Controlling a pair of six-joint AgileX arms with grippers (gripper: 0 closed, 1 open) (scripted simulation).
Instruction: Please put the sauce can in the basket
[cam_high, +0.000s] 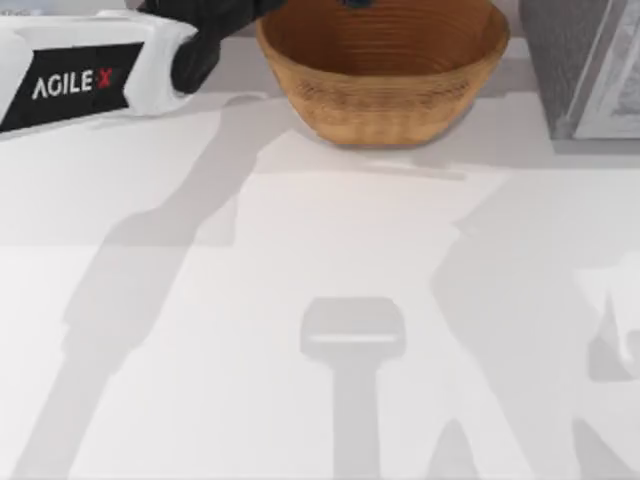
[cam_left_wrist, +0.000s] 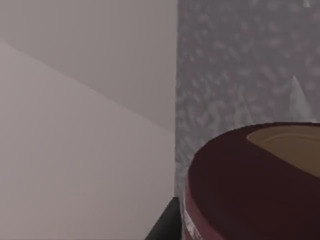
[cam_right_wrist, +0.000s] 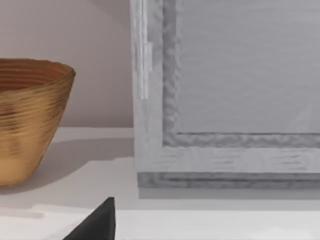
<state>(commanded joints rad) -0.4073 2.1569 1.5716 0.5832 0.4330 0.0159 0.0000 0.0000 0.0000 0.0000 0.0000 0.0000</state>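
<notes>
The large round golden-brown woven wicker basket (cam_high: 383, 75) stands at the far middle of the white tabletop (cam_high: 320, 330), and my left arm (cam_high: 90, 75), white with a black band, reaches in from the top view's left so that its dark wrist end sits just beside the basket's left rim at the upper edge of the picture. The left gripper itself lies past that edge. In the left wrist view the small sauce can (cam_left_wrist: 250, 185), with its dark maroon rim and tan centre, sits very close under the camera, which suggests that it is carried in that gripper; the fingers are hidden, so I cannot tell whether the jaws are clamped on it or apart. Behind the can there is a pale wall and a grey speckled panel (cam_left_wrist: 245, 65). The right arm is parked at the top view's right, near a grey framed cabinet (cam_right_wrist: 225, 100), with the basket well apart from it in its wrist view; only a dark tip of the right gripper (cam_right_wrist: 97, 222) shows, and its jaws cannot be judged either. By my judgement the can is lifted and brought to the basket, not yet set inside; lowering it over the bowl and letting go remain
</notes>
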